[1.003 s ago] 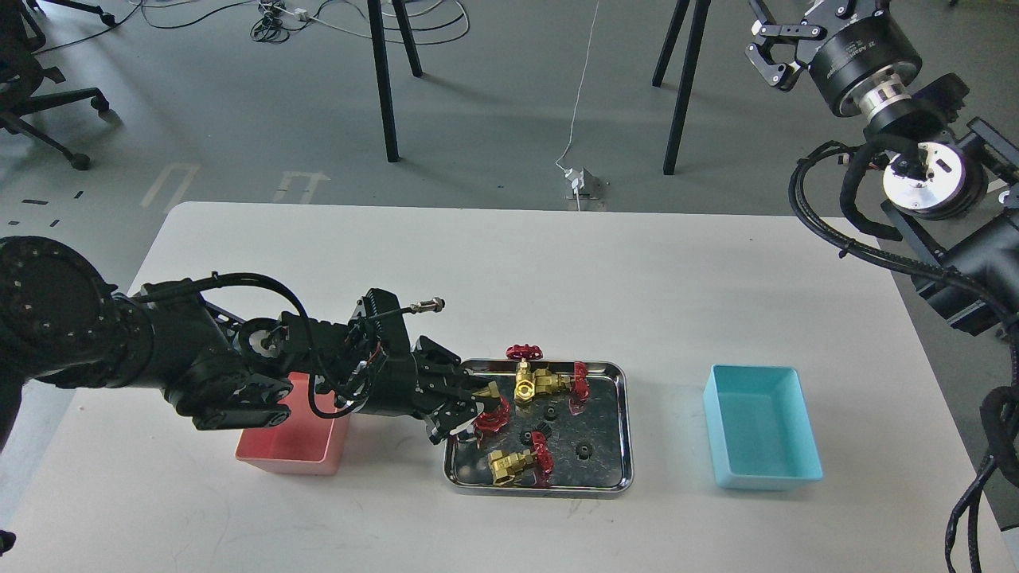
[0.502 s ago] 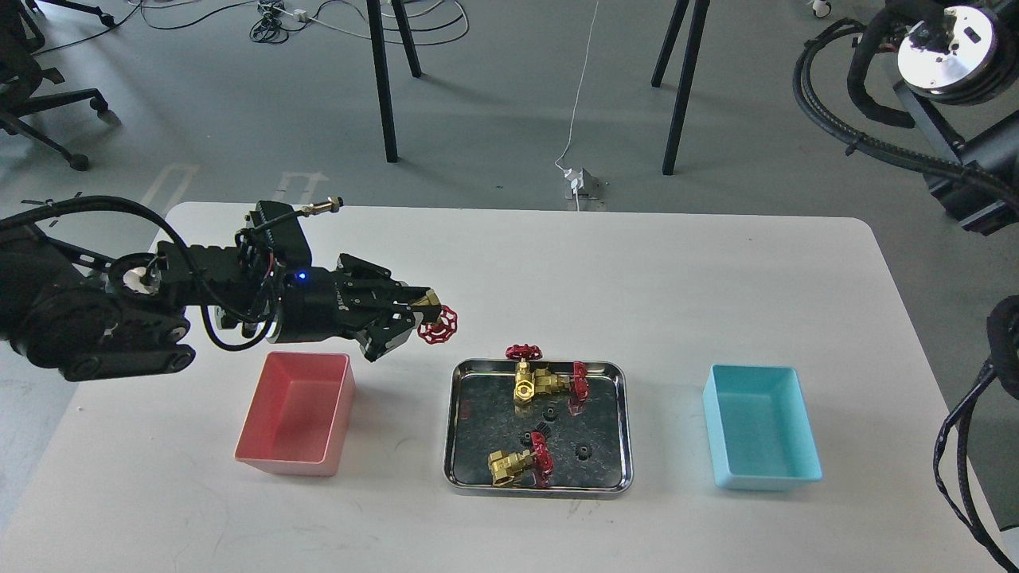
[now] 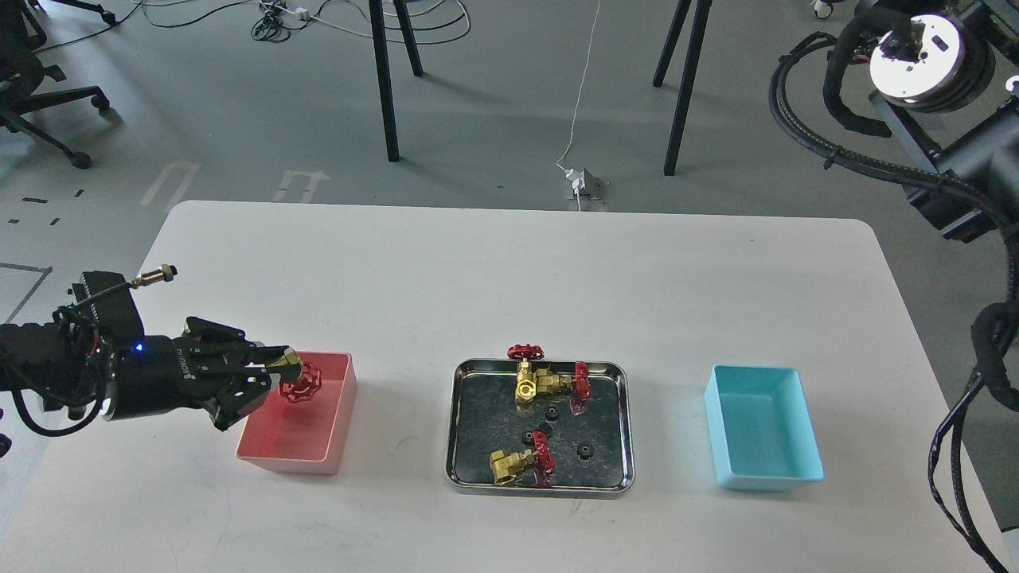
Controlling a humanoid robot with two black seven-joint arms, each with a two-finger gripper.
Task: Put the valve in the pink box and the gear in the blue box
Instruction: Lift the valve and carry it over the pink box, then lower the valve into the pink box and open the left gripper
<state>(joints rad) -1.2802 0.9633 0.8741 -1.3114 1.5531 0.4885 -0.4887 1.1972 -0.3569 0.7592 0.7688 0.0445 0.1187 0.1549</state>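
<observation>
My left gripper (image 3: 277, 371) is shut on a valve (image 3: 291, 368). Its brass body sits between the fingers and its dark red handwheel points right. The valve hangs over the left part of the pink box (image 3: 291, 460), above the inside. Three more valves lie in the steel tray (image 3: 459, 422): two together at the back (image 3: 543, 382) and one at the front (image 3: 516, 465). Three small black gears (image 3: 535, 436) lie among them. The blue box (image 3: 763, 430) stands empty at the right. Only upper links of my right arm (image 3: 915, 48) show; its gripper is out of view.
The white table (image 3: 509, 270) carries the pink box, the tray and the blue box in a row near its front. Black stand legs and cables are on the floor beyond the far edge. My right arm's cables hang along the right edge.
My left gripper lifted a valve out of the tray, carried it up and left, and has come over the pink box. My right arm has swung up and its gripper has left the view.
</observation>
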